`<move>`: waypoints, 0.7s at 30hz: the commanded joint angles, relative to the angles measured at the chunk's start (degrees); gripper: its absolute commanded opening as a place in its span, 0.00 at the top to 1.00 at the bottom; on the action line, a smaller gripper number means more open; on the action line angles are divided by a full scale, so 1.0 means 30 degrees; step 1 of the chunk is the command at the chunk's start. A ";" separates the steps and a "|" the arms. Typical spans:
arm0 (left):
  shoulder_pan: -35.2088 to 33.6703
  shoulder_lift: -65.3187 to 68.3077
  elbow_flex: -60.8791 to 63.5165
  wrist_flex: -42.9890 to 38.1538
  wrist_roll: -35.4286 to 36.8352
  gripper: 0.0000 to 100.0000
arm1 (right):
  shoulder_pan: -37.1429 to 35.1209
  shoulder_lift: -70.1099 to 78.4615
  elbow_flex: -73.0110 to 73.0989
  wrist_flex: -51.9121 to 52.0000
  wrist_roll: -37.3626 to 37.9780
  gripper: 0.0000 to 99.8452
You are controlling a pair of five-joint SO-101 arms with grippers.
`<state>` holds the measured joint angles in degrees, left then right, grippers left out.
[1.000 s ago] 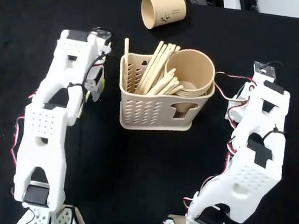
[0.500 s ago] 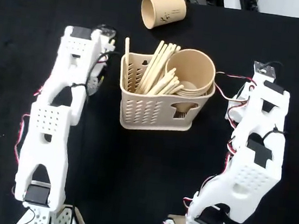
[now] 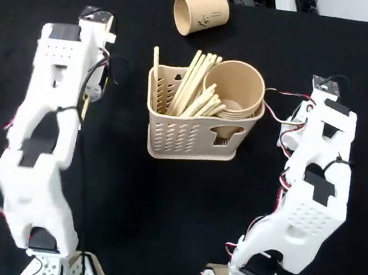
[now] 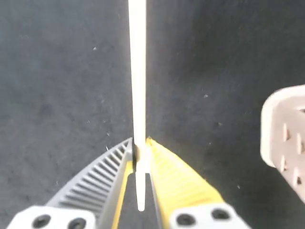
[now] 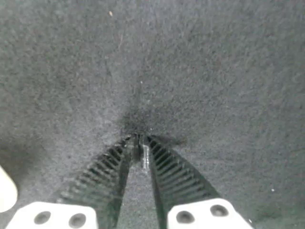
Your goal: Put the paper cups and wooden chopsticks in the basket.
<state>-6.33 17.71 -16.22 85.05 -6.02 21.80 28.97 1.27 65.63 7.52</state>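
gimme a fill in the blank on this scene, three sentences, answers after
The left gripper is shut on a wooden ____.
The paper cup beyond the basket lies on its ____.
The right gripper is shut over the ____ cloth.
Missing words: chopstick; side; black.

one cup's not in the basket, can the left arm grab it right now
Not yet: the left gripper is shut on a chopstick. Otherwise nothing stands between it and the paper cup.
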 commanded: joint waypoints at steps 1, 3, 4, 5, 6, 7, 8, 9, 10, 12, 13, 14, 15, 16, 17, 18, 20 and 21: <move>0.0015 -0.6916 0.6198 -0.3751 0.0352 0.97 | 0.0029 -0.0425 -0.0015 -0.0117 0.0147 0.99; 0.0044 -1.0696 0.9597 -0.5832 0.0381 0.97 | 0.0029 -0.0425 -0.0015 -0.0117 0.0147 0.99; 0.0044 -1.2484 1.1121 -0.6916 0.0381 0.97 | 0.0029 -0.0425 -0.0015 -0.0117 0.0147 0.99; 0.0044 -1.4154 1.2586 -0.8088 0.0410 0.97 | 0.0029 -0.0425 -0.0015 -0.0088 0.0147 0.99; 0.0015 -1.5795 1.4022 -0.9172 0.0586 0.97 | 0.0029 -0.0425 -0.0015 -0.0088 0.0147 0.99; 0.0015 -1.7407 1.5341 -1.0139 0.1026 0.97 | 0.0029 -0.0425 0.0015 -0.0088 0.0147 0.99; 0.0015 -1.8930 1.6542 -1.1048 0.1524 0.97 | 0.0029 -0.0425 0.0015 -0.0088 0.0147 0.99; 0.0044 -2.0337 1.7568 -1.1810 0.2051 0.97 | 0.0029 -0.0425 0.0015 -0.0088 0.0147 0.99; 0.0044 -2.1773 1.8505 -1.2542 0.2579 0.97 | 0.0029 -0.0425 0.0015 -0.0088 0.0147 0.99; 0.0044 -2.4352 1.9971 -1.3744 0.3516 0.97 | 0.0029 -0.0425 0.0015 -0.0088 0.0147 0.99; 0.0044 -2.5524 2.0557 -1.4183 0.3985 0.97 | 0.0029 -0.0425 0.0015 -0.0088 0.0147 0.99; 0.0044 -2.6725 2.1114 -1.4681 0.4484 0.97 | 0.0029 -0.0425 0.0015 -0.0088 0.0147 0.99; 0.0073 -2.7810 2.1582 -1.5121 0.4923 0.97 | 0.0000 -0.0425 0.0015 -0.0088 0.0147 0.99; 0.0337 -2.8835 2.1963 -1.5678 0.5158 0.97 | 0.0000 -0.0425 0.0015 -0.0088 0.0147 0.99; 0.0835 -2.9744 2.2315 -1.6322 0.5275 0.97 | 0.0000 -0.0425 0.0015 -0.0088 0.0147 0.99; 0.1392 -3.0593 2.2579 -1.6967 0.5216 0.97 | 0.0000 -0.0425 0.0015 -0.0088 0.0147 0.99; 0.2740 -3.2000 2.2960 -1.8051 0.5216 0.97 | 0.0000 -0.0425 0.0015 -0.0088 0.0147 0.99; 0.3648 -3.2469 2.3018 -1.8432 0.5216 0.97 | 0.0000 -0.0425 0.0015 -0.0088 0.0147 0.99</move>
<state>-0.97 -74.15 52.44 34.07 9.01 21.80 28.97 1.27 65.63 7.52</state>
